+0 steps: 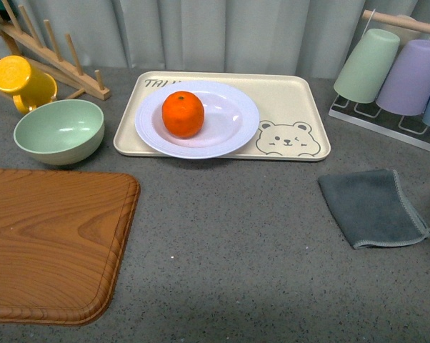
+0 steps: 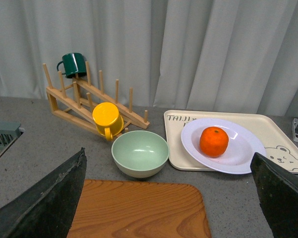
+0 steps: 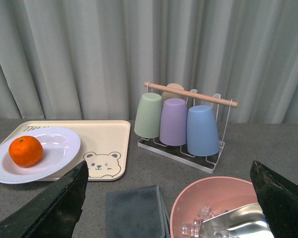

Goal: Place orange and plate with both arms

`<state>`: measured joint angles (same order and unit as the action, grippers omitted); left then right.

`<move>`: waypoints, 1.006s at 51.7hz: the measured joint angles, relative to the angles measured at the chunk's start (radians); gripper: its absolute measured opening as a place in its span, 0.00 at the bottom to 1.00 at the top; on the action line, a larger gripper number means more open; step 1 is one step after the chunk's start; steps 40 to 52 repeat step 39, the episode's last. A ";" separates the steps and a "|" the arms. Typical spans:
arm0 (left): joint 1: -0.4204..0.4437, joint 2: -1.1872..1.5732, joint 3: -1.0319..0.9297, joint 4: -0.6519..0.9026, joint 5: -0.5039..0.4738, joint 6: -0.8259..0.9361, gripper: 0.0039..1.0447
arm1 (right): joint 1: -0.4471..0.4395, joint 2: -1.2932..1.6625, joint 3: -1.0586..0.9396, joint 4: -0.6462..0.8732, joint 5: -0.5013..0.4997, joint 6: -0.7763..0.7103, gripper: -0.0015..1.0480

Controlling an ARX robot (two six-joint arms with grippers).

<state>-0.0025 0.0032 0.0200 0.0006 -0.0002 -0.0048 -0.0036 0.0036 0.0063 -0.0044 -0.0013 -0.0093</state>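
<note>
Left gripper (image 2: 169, 198): open wide, dark fingers (image 2: 45, 203) at either edge of its wrist view, nothing between them. Right gripper (image 3: 169, 198): likewise spread and empty. Neither arm shows in the front view, so you are hanging back from the work.

Small round bright-orange mandarin (image 1: 183, 113): sits inside the large pale white-lavender deep plate (image 1: 233, 139), left of its centre, stem dot uppermost. By my reading the placing looks done, fruit cradled in the well so it cannot roll.

Plate: rests on the beige rectangular bear-printed tray (image 1: 301, 96), towards the tray's left end, its rim covering part of the printed lettering.

Other items:
- mint-green bowl (image 1: 59, 131), just left of the tray
- yellow cup (image 1: 22, 82) lying against the wooden peg rack (image 1: 54, 53)
- wood-grain cutting board (image 1: 51, 243), near left
- folded grey cloth (image 1: 372, 207), near right
- wire rack of upturned pastel cups (image 3: 181, 124)

Hard to make out: pink bowl (image 3: 213, 198) in the right wrist view, cut off, holding what may be ice and a metal scoop; tray lettering only partly legible.
</note>
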 joint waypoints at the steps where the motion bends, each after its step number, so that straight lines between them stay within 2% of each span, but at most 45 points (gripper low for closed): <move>1: 0.000 0.000 0.000 0.000 0.000 0.000 0.94 | 0.000 0.000 0.000 0.000 0.000 0.000 0.91; 52: 0.000 0.000 0.000 0.000 0.000 0.000 0.94 | 0.000 0.000 0.000 0.000 0.000 0.000 0.91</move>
